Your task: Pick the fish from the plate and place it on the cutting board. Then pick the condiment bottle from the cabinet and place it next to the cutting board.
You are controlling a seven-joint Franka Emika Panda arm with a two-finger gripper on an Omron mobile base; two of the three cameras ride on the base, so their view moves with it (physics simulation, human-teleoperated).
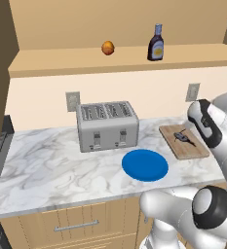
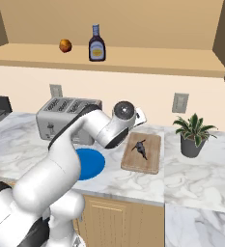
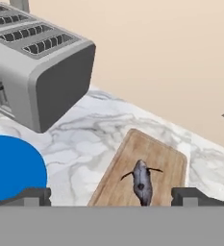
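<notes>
Now, from the left base view: fish (image 1: 181, 136) lying flat on the cutting board (image 1: 195, 150), which sits on the marble worktop (image 1: 47, 160) to the right of the toaster (image 1: 107, 126). Blue plate (image 1: 144, 165) bare, just in front of the toaster and left of the board. Bottle (image 1: 156, 44) upright on the cabinet shelf (image 1: 61, 62), above and right of the toaster, with an orange fruit (image 1: 107, 47) further left on the same shelf.

From the right base view: same fish (image 2: 141, 148) on the board (image 2: 150, 157), right of the toaster (image 2: 61, 116). Plate (image 2: 92, 164) partly hidden behind the white arm. Bottle (image 2: 97, 44) and fruit (image 2: 65, 46) on the shelf above the toaster. Potted plant (image 2: 193, 134) well to the right of the board.

From the hand view: claw (image 3: 113, 196) with tips spread wide apart, gripping nothing, hanging above the fish (image 3: 142, 182). Fish resting on the board (image 3: 156, 156), toaster (image 3: 41, 72) up and left of it, plate edge (image 3: 12, 166) below the toaster.
</notes>
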